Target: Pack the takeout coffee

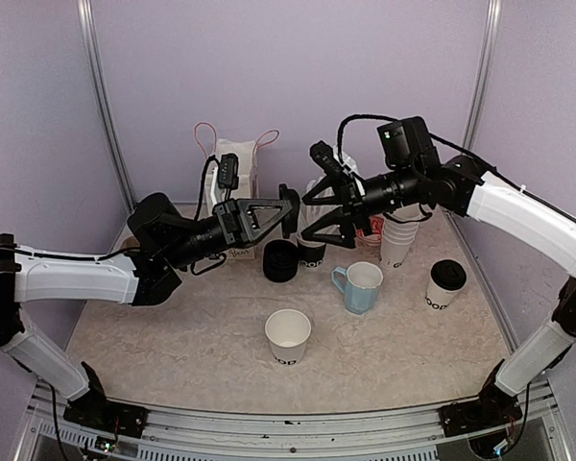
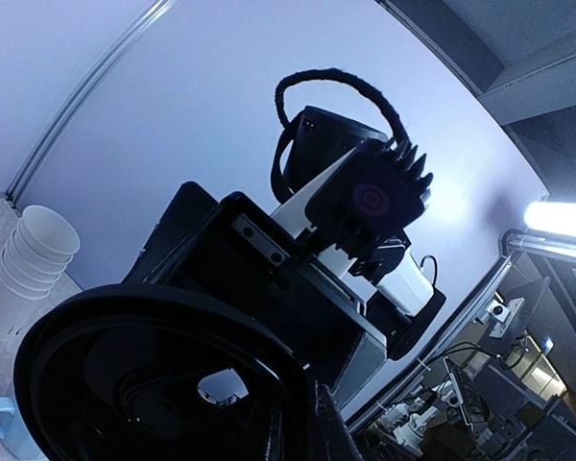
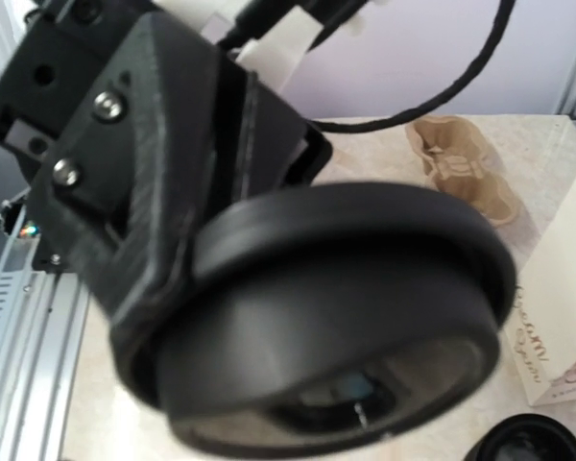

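Two grippers, one lid between them
Left gripper [image 1: 290, 206] pinches the black lid [image 3: 346, 317]; right gripper [image 1: 312, 216], spread, faces it; lidless cup [image 1: 288, 332] stands nearer the bases.

We see pale lavender walls [image 1: 288, 67] closing in the work area at the back and on both sides, plain and evenly lit. A slim metal pole [image 1: 108, 115] rises in the back left corner, and a second pole [image 1: 482, 77] in the back right. The counter [image 1: 173, 327] has a beige, mottled, stone-like surface, and a silver aluminium rail [image 1: 288, 420] runs along its near edge. From the left wrist view we catch a bright white strip light [image 2: 564, 219] glowing under dark ceiling beams [image 2: 538, 86], with cluttered equipment [image 2: 480, 403] below it, too small to identify.
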Tool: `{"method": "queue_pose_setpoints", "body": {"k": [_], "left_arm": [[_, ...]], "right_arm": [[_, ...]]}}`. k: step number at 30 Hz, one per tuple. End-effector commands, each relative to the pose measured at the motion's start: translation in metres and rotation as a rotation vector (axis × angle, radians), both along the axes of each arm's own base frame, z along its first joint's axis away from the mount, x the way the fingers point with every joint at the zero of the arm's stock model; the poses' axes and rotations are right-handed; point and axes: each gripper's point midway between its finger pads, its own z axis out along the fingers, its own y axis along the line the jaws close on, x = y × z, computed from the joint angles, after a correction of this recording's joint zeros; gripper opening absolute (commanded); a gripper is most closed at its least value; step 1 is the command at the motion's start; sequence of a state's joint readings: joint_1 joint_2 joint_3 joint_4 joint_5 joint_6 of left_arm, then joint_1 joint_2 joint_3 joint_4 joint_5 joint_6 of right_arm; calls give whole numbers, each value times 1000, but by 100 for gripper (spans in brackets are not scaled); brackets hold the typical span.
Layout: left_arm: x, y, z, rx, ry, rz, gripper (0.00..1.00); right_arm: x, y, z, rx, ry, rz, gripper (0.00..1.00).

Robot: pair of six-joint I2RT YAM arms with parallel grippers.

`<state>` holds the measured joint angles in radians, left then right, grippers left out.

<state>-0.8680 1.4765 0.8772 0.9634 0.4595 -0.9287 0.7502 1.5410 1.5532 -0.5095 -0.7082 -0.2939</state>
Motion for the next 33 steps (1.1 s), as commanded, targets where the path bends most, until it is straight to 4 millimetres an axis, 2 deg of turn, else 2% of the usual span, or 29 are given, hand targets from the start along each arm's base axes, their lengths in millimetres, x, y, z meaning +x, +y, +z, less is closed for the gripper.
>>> {"method": "queue_pose_setpoints", "body": {"k": [1,7,11,16,23,29,33], "left_arm": [[-9,9,3,-42,-17,-85,0],[-31,11,12,-108,-52,-231,0],[-35,12,15,-172,-31,-283,0],[-26,13,13,-239,12,-273,0],[-19,16,15,-297,32,-252,0],[-20,14,18,-320,39,-273,0],[-22,10,19,-321,40,-286,0]], "right_arm": [[-10,-9,20,19,-92,-1,85],[-8,-6,27,16,-112,9,98],[-7,2,26,22,-76,29,98],[-14,9,25,19,-78,41,91],[-19,7,22,16,-86,38,87],[-15,10,16,8,-80,17,82],[-14,15,16,16,-60,24,75]]}}
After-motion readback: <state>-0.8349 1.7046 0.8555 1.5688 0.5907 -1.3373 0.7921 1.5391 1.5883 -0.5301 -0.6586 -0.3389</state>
